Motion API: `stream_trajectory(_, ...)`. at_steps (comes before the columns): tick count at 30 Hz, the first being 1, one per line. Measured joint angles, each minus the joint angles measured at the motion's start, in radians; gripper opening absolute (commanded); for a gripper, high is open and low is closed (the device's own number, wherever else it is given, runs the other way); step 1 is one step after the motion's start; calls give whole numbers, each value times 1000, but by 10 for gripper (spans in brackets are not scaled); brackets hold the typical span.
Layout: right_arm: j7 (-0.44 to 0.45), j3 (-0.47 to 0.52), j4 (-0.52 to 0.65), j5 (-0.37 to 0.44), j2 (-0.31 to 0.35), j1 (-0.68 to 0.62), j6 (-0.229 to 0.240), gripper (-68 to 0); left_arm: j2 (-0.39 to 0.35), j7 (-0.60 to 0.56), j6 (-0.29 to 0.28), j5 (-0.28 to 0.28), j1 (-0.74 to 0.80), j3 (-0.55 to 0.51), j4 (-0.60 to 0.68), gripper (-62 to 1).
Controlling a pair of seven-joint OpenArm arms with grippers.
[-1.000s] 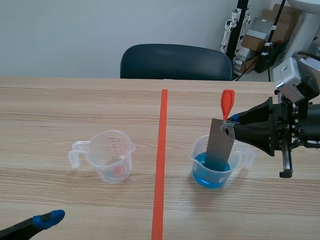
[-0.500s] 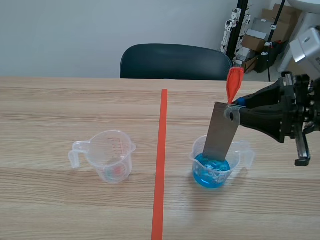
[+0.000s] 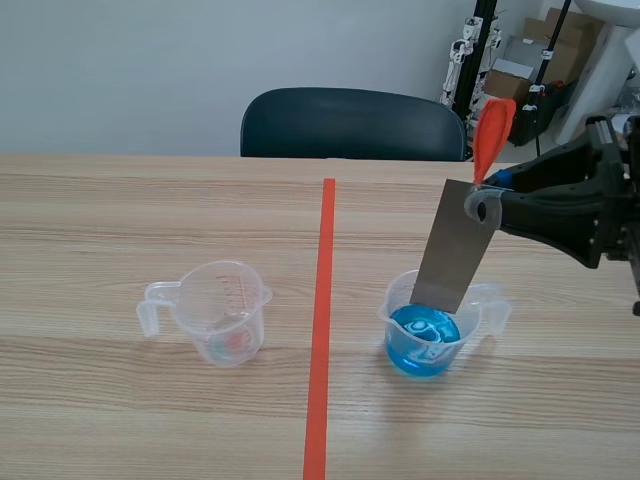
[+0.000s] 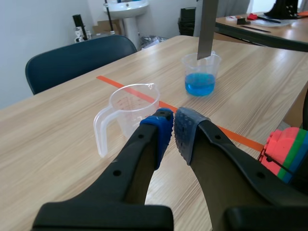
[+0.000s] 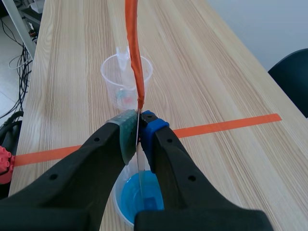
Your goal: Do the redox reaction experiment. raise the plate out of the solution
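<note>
A grey metal plate [image 3: 455, 250] with an orange tag [image 3: 491, 135] at its top hangs tilted over a clear beaker [image 3: 430, 330] of blue solution. Its lower edge sits near the beaker's rim, above the liquid. My right gripper [image 3: 487, 205] comes in from the right and is shut on the plate's top. In the right wrist view the plate [image 5: 139, 159] shows edge-on between the pads of that gripper [image 5: 139, 126], with the beaker [image 5: 142, 195] beneath. My left gripper [image 4: 173, 130] is shut on nothing, well above the table, short of an empty beaker [image 4: 132, 103].
The empty measuring beaker [image 3: 215, 310] stands left of the orange tape line [image 3: 322, 330]. A dark chair [image 3: 350, 122] is behind the table's far edge. A red, green and blue block [image 4: 288, 149] lies beside my left gripper.
My right gripper rose and drifted right, lifting the plate out of the blue liquid. The left gripper closed and moved out of the scene view.
</note>
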Motion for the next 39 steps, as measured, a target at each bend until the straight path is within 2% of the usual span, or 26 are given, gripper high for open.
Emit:
stream_trajectory(3, 14, 0, 13, 27, 27, 0, 0, -669, -63, 74, -23, 0, -60, 0, 22, -583)
stream_trajectory(5, 36, 0, 21, 26, 44, 0, 0, -669, -91, 127, -73, 0, -114, 0, 36, -583)
stream_trajectory(10, 59, 0, 47, 29, 81, 0, 0, -669, -126, 169, -152, 0, -242, 0, 68, -583)
stream_trajectory(12, 59, 0, 58, 64, 97, 0, 0, -669, -137, 208, -174, -1, -286, 9, 85, -583)
stream_trajectory(17, 61, 0, 78, 129, 131, 0, 0, -669, -170, 331, -211, -8, -439, 159, 126, -583)
stream_trajectory(20, 61, 0, 92, 136, 145, 0, 0, -669, -169, 406, -211, -19, -548, 288, 127, -583)
stream_trajectory(24, 45, 0, 100, 188, 146, 0, -2, -669, -163, 485, -211, -78, -686, 449, 127, -583)
stream_trajectory(27, 5, 0, 100, 227, 146, 0, -34, -669, -137, 532, -211, -93, -784, 532, 127, -583)
stream_trajectory(32, -21, 0, 100, 251, 146, 0, -45, -669, -90, 618, -211, -98, -904, 620, 127, -583)
stream_trajectory(35, -25, 0, 100, 251, 146, 0, -45, -669, -62, 670, -211, -135, -950, 652, 127, -583)
stream_trajectory(39, -48, 0, 100, 266, 146, 0, -45, -669, -8, 748, -211, -138, -1001, 680, 127, -583)
